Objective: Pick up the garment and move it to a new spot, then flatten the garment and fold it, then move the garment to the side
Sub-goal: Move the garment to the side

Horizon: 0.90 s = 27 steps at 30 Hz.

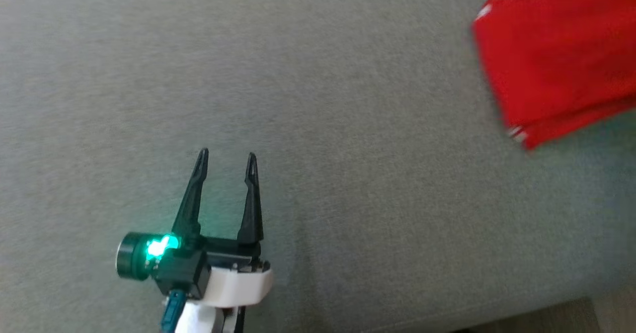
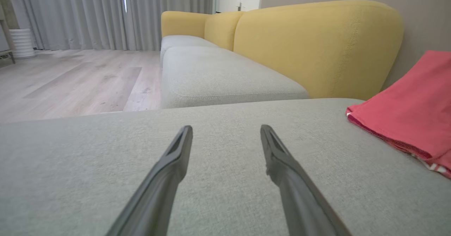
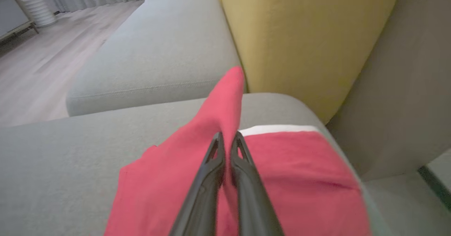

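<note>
Soft, even light; motion blur smears the garment [image 1: 556, 59] in the head view.

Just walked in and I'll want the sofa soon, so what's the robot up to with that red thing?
It's handling a red garment lying on the grey seat cushion, near the yellow backrest. The right gripper is shut on a pinched ridge of the fabric, which stands up in a peak. The left gripper is open and empty over bare cushion, apart from the garment. The garment looks doubled over in layers, not spread flat.
</note>
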Available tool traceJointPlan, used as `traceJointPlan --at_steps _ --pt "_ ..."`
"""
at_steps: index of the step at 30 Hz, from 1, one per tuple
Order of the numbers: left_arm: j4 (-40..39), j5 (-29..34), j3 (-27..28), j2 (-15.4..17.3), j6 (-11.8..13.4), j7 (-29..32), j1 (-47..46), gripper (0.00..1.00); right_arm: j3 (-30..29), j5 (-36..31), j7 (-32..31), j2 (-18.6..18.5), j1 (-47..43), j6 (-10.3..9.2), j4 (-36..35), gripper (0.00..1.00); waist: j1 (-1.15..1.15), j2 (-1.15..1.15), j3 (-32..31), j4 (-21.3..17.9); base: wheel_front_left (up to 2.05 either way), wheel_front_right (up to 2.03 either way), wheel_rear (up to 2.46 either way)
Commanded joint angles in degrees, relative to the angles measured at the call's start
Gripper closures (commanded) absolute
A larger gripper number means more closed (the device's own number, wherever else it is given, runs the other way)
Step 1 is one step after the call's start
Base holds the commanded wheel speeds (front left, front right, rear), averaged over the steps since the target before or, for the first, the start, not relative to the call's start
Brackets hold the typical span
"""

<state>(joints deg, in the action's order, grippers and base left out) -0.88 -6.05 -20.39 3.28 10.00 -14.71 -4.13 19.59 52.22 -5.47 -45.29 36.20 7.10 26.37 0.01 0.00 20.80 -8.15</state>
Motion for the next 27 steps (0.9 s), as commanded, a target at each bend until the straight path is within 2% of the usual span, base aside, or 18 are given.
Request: traceJointPlan --at_steps 1,8,9,10,11,19,27 --pt "-2.09 0.59 1.64 -0.40 -0.22 -0.29 -1.19 0.00 -1.06 -0.63 0.80 -2.99 1.38 0.39 -0.74 1.00 -0.01 0.00 2.13 -2.03 0.00 0.00 0.00" --pt "-2.71 0.99 1.71 -0.40 -1.10 -0.29 -3.24 0.00 -4.35 -4.33 0.22 -3.92 6.16 0.39 2.95 1.00 -0.01 0.00 5.17 -3.79 0.00 0.00 0.00" --pt "-2.73 0.94 1.69 -0.40 -1.19 -0.29 -3.53 0.00 -4.57 -5.10 0.02 -3.93 6.49 0.39 3.53 0.89 -0.01 0.00 5.38 -3.85 0.00 0.00 0.00" --pt "-2.75 0.83 1.64 -0.40 -1.28 -0.29 -3.79 0.00 -4.91 -6.15 0.13 -3.91 6.86 0.39 4.13 0.07 -0.01 0.00 5.55 -3.87 0.00 0.00 0.00" --pt "-2.77 0.61 1.59 -0.40 -1.37 -0.29 -4.03 0.00 -5.37 -7.36 0.55 -3.75 7.21 0.39 4.74 0.00 -0.01 0.00 5.65 -3.86 0.00 0.00 0.00" --pt "-2.24 -1.84 1.30 -0.40 -1.57 -0.29 -4.06 0.00 -5.39 -14.06 2.81 1.32 4.55 0.39 4.63 0.00 -0.01 0.00 2.35 -3.00 0.00 0.00 0.00" --pt "-0.93 -4.28 1.28 -0.40 -0.94 -0.29 -1.45 0.00 -2.29 -16.34 5.48 10.01 -6.03 0.39 0.01 0.00 -0.01 0.00 -6.01 0.16 0.00 0.00 0.00"
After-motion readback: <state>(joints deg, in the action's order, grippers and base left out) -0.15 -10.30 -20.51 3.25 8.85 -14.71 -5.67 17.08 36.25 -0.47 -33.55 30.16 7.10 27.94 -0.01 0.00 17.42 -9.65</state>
